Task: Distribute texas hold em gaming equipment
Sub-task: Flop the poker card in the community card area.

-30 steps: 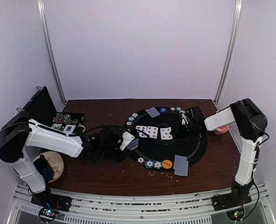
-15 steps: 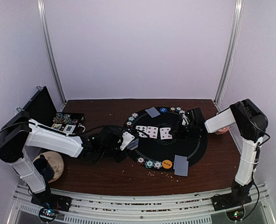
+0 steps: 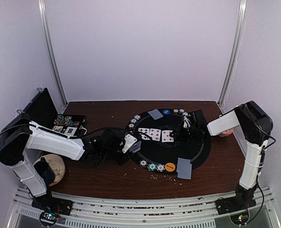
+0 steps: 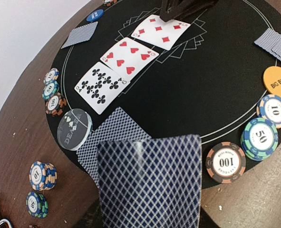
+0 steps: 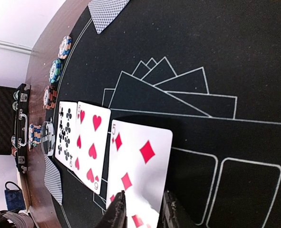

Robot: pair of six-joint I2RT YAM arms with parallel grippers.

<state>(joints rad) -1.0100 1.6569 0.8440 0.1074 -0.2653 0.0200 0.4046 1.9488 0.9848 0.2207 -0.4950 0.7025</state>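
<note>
Supervisor: Right arm, what have you got?

Me: On my screen the right gripper (image 5: 142, 214) hangs low over the round black mat (image 3: 197, 148). Its 2 fingers (image 5: 117, 216) stand a little apart with nothing pinched. Under them lies the 5 of diamonds (image 5: 140, 161), face up and flat on the mat, its near edge showing in the gap.

Supervisor: And the other face-up cards?

Me: I count 3 face-up cards side by side, edges meeting: a clubs card (image 4: 101, 84), a hearts card (image 4: 129, 57), then the 5 of diamonds nearest the right arm.

Supervisor: Left side?

Me: The left gripper (image 3: 130, 143) sits at the mat's left edge, clamped on blue-backed cards (image 4: 150, 187) held face down. I cannot tell how many, and they hide its fingers in the wrist view. Another face-down card (image 4: 112, 135) pokes out past them, just beside the clear dealer button (image 4: 74, 129). Whether it rests on the mat I cannot tell.

Supervisor: Chips?

Me: Along the mat's near edge I see a 100 chip (image 4: 226, 162), a 50 stack (image 4: 260, 137), a 10 chip (image 4: 273, 110) and the orange BIG BLIND disc (image 4: 278, 81). A face-down pair (image 4: 276, 42) lies just beyond that disc, and a blue disc (image 4: 95, 15) sits at the far rim
</note>
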